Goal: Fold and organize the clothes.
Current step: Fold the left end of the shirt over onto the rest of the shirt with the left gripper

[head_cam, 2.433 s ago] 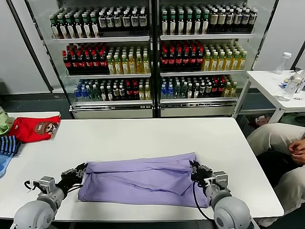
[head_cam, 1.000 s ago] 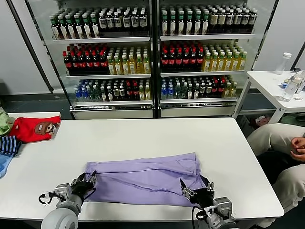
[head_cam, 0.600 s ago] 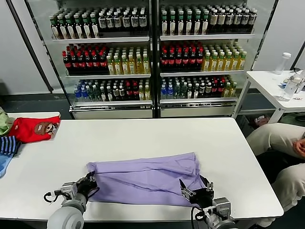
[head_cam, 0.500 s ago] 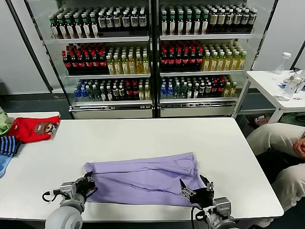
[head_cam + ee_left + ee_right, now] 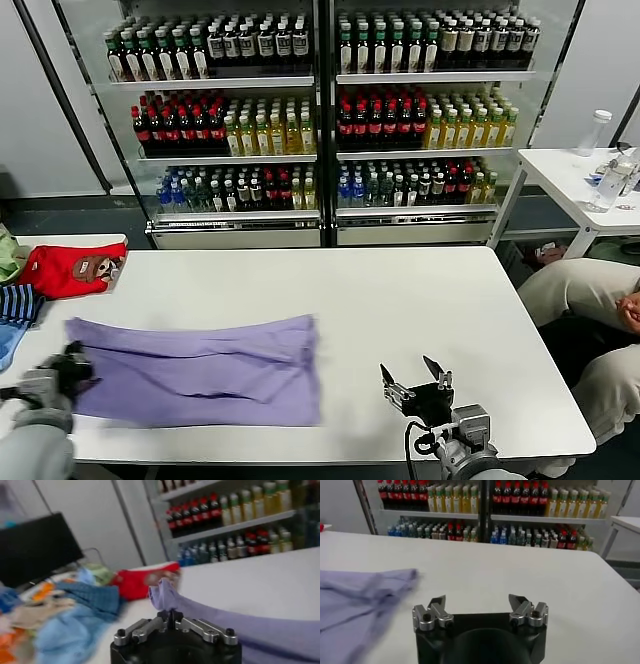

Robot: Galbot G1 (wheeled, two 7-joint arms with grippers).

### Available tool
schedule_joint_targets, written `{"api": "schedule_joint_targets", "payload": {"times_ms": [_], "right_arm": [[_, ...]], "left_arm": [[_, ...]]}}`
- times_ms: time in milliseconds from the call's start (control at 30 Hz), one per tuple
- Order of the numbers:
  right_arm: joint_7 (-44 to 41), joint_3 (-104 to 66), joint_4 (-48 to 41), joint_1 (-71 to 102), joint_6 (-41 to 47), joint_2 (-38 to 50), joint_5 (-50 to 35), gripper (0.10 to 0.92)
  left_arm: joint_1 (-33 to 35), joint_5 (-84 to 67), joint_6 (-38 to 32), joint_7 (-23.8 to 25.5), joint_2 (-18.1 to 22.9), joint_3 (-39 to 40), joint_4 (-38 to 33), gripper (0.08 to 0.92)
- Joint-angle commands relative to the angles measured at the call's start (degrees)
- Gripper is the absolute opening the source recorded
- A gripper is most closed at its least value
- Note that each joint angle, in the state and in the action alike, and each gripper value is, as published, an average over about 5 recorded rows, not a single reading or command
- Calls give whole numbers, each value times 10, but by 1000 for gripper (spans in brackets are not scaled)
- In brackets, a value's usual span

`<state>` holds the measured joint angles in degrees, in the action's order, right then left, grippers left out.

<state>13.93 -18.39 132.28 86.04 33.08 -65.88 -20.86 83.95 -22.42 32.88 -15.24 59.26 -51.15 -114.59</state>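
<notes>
at the lower left of the head view, the left gripper (image 5: 68, 366) sits at the near table edge, pinched tight on the left end of the lavender t-shirt (image 5: 200, 368). the shirt lies folded into a long band across the left half of the white table (image 5: 400, 300), its far right end blurred. at the lower right of the same view the right gripper (image 5: 417, 378) hovers over the bare tabletop with its fingers spread wide and nothing between them, well clear of the shirt.

the left wrist view shows what the head view cannot: a bunched tuft of lavender cloth rising from the closed jaws, with the rest of the shirt (image 5: 240, 627) trailing off toward the lower right of that frame. it also shows a loose heap of blue and orange garments (image 5: 65, 615) beside the table end, blurred and hard to sort out. the right wrist view shows both open fingertips of the right gripper (image 5: 479, 601) over white table, and the shirt's edge (image 5: 360, 600) at the left of the frame.

a red garment (image 5: 70, 270) lies at the far left corner of the table, partly cut off along with a striped blue piece (image 5: 18, 305). beyond the table, glass-fronted shelves (image 5: 320, 130) hold rows of bottled drinks. a seated person (image 5: 590, 320) is cut off at the right edge.
</notes>
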Motion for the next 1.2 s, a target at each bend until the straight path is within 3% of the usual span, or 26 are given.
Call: {"api": "schedule_joint_targets", "payload": {"times_ms": [33,200,367,700,933,1067,1200], "right_arm": [[0,-4,1,0,0,0,0,823],[0,-8,5,7,0,0,1,823],[1,-7,7,14,0,-1,3,823],[2,-7,5,15,0,-5,6,823],[4,0,10,15,0,-8,9,823],[3,-1,12,14,0,-8,10,823],[2,-2,8,10,0,-7,10,823]], "left_arm": [[28,-30,6,47,-11,-38,-104,113],[26,-85,7,56,55,154,-191,113],[-22,-107,6,51,107,256,-177,113],[-109,-111,6,48,140,300,-89,113],[-143,-27,2,39,162,360,-15,116],[-137,-25,-7,32,164,347,-49,186],[-112,-40,-9,34,124,271,-137,298]]}}
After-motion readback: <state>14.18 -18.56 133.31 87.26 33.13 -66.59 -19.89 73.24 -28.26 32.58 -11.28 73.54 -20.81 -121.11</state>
